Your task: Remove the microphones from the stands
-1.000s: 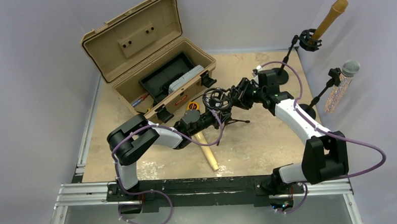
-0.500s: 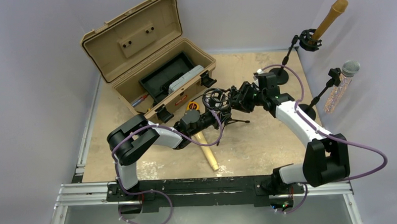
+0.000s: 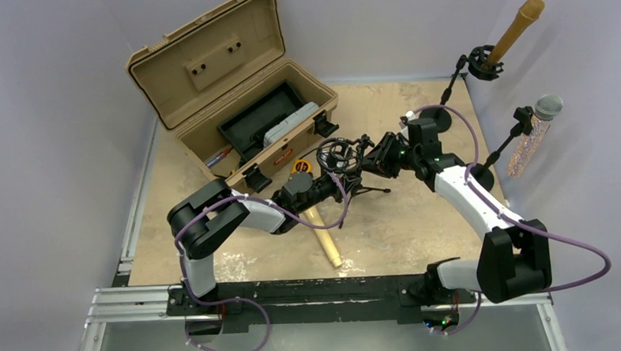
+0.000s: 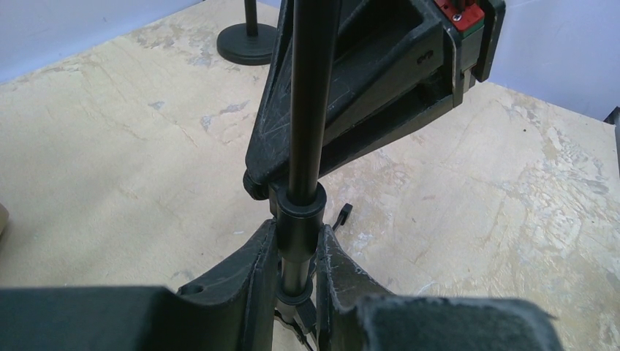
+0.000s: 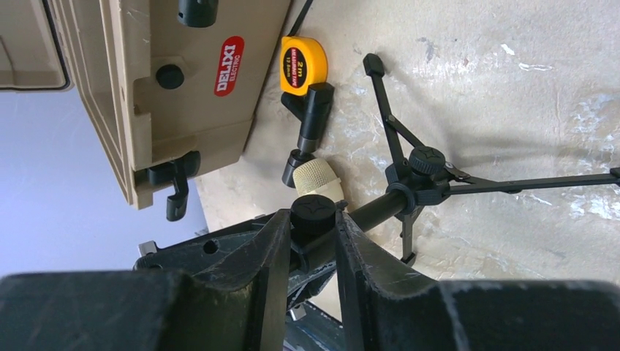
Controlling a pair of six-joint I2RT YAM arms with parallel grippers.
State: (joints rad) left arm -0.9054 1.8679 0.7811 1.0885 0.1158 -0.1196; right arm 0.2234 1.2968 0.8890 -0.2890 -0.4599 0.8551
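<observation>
Fingers of the left claw (image 4: 296, 241) pinch the lower pole of the black metal tripod stand (image 4: 307, 95). The right claw (image 5: 313, 221) is clamped on a round black knob (image 5: 313, 207) of that stand. Just beyond its fingertips, the beige microphone with cream mesh head (image 5: 316, 179) lies on the sandy wooden desk (image 5: 512, 110).

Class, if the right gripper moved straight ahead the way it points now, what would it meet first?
The black knob on the stand, already between the right gripper's jaws. Beyond that, probably the microphone, though depth is unclear.
</observation>
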